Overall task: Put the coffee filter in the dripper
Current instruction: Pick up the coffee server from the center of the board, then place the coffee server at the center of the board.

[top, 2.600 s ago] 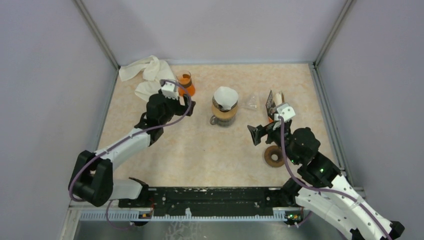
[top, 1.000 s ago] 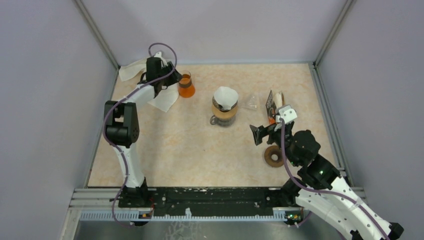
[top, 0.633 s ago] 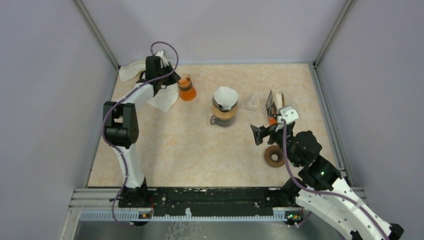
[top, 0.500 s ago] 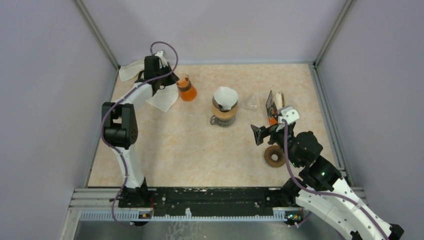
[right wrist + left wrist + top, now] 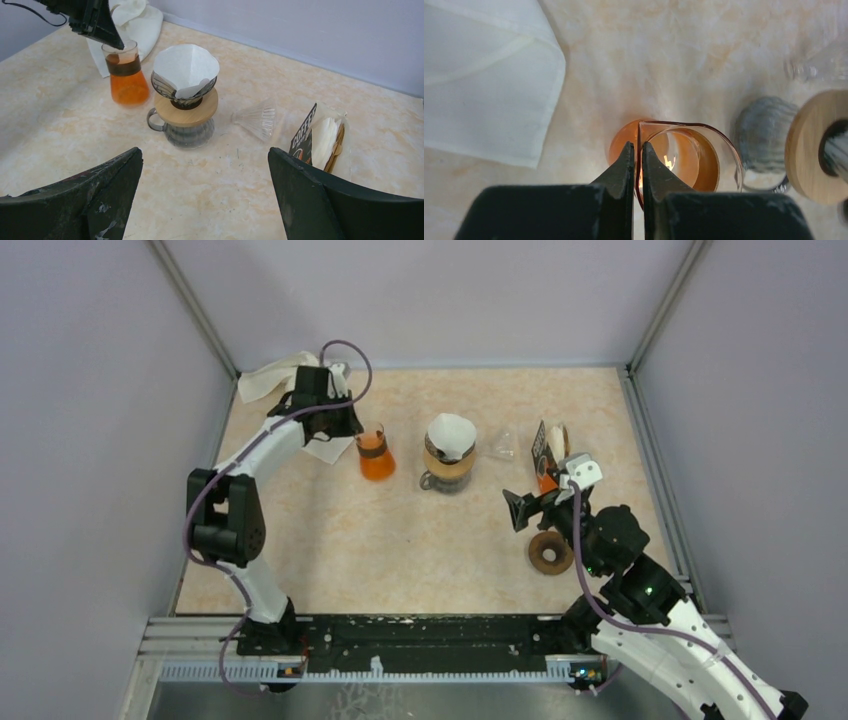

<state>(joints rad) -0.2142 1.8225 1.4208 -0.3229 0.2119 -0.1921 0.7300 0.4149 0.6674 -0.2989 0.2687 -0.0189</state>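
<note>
The left gripper pinches the rim of a glass flask of orange liquid with its 2 fingers. The right gripper is spread wide. The white coffee filter sits in the dripper. A packet nearby reads "COFFE".

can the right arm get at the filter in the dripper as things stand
Probably yes: the right end effector is open and faces the filter in the dripper, with nothing standing between them. The left end effector, shut on the orange beaker, sits off to one side.
</note>
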